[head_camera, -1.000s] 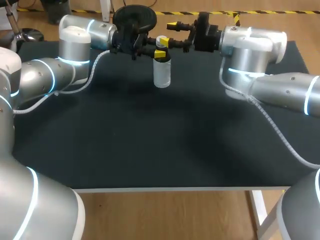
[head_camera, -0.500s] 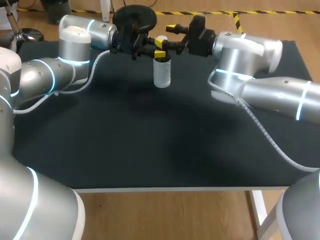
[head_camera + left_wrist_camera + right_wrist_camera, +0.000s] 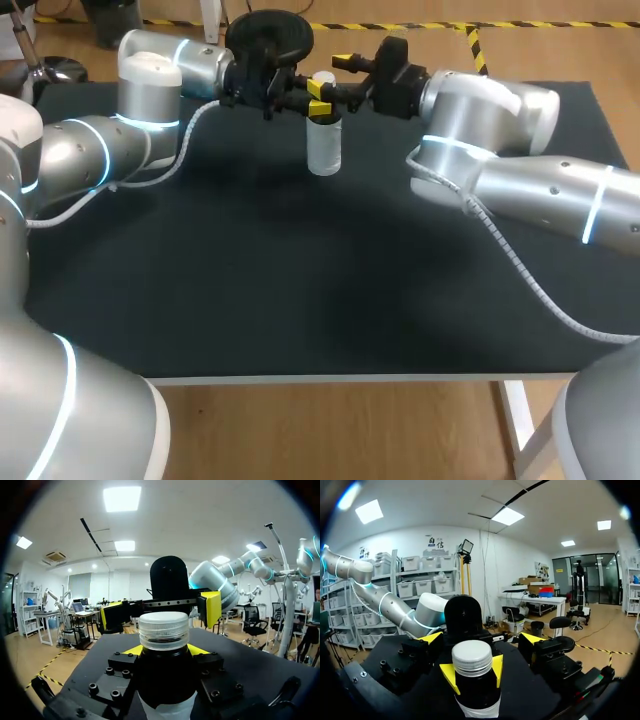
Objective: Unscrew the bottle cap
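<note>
My left end effector (image 3: 165, 652) was pinching the bottle (image 3: 324, 150) by its dark neck, just under the cap (image 3: 164, 630). The bottle stood upright near the far edge of the table (image 3: 300, 280). My right end effector (image 3: 481, 639) was spread, its yellow tips flanking the cap without touching it.

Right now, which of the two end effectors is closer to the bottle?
Left. The left end effector is shut on the bottle just below its cap. The right end effector is open beside the cap, fingers spread, not touching it.
</note>
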Available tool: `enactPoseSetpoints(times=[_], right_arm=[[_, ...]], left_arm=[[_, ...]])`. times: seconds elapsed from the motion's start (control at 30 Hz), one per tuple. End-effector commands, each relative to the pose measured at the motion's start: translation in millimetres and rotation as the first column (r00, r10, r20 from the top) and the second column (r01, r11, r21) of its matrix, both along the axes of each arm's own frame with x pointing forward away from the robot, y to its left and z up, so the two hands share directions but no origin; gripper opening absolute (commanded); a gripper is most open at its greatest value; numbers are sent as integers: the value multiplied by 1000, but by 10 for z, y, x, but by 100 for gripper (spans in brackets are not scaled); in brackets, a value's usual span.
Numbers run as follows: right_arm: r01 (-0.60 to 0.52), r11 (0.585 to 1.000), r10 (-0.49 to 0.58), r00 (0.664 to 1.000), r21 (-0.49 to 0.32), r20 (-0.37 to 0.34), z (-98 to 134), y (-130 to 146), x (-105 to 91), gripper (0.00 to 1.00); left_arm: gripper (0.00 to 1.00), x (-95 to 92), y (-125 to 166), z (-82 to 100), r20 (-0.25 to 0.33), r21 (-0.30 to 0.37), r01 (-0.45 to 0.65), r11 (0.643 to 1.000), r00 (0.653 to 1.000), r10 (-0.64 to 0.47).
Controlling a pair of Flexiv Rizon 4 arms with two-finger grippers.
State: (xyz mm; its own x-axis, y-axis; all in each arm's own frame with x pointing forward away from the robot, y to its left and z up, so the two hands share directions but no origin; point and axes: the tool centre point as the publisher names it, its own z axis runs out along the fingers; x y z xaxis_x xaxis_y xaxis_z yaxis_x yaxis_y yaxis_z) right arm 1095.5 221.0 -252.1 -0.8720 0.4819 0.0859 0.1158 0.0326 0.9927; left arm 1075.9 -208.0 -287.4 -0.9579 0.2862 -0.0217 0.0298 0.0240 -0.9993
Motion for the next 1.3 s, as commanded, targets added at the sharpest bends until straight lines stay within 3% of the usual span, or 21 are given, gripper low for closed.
enactPoseSetpoints(times=[0.03, 0.07, 0.1, 0.17, 0.2, 0.23, 0.57, 0.83, 1.0, 1.07, 1.23, 1.3], right_arm=[[8, 1000, -8, 1000, 2, 2, -11, 23, 21, 95], [8, 1000, -8, 1000, 2, 2, -11, 24, 23, 75], [7, 1000, -7, 1000, 1, 1, -12, 24, 24, 46], [5, 1000, -5, 1000, -1, 0, -14, 23, 27, 23], [5, 1000, -5, 1000, -2, 0, -15, 23, 29, 6], [4, 1000, -4, 1000, -4, -1, -19, 23, 32, 0], [-57, 998, 58, 998, -16, 14, -26, -24, 27, 0], [-285, 957, 285, 958, 49, 5, -110, 11, 46, 0], [-448, 891, 449, 894, 68, 7, -174, 31, 82, 0], [-539, 840, 539, 842, 63, 19, -179, 54, 86, 0], [-657, 753, 657, 754, 47, 15, -183, 44, 99, 0], [-712, 698, 712, 701, 75, 22, -193, 50, 96, 0]], left_arm=[[0, 76, -6, -28, -5, -3, 66, 998, 998, -66], [0, 76, -6, -28, -5, -3, 66, 998, 998, -66], [0, 76, -6, -28, -5, -3, 66, 998, 998, -66], [0, 76, -6, -28, -5, -3, 66, 998, 998, -66], [0, 76, -6, -28, -5, -3, 66, 998, 998, -66], [0, 76, -6, -28, -5, -3, 66, 998, 998, -66], [0, 76, -6, -28, -5, -3, 66, 998, 998, -66], [0, 76, -6, -28, -5, -3, 66, 998, 998, -66], [0, 76, -6, -28, -5, -3, 66, 998, 998, -66], [0, 76, -6, -28, -5, -3, 66, 998, 998, -66], [0, 76, -6, -28, -5, -3, 66, 998, 998, -66], [0, 76, -6, -28, -5, -3, 66, 998, 998, -66]])
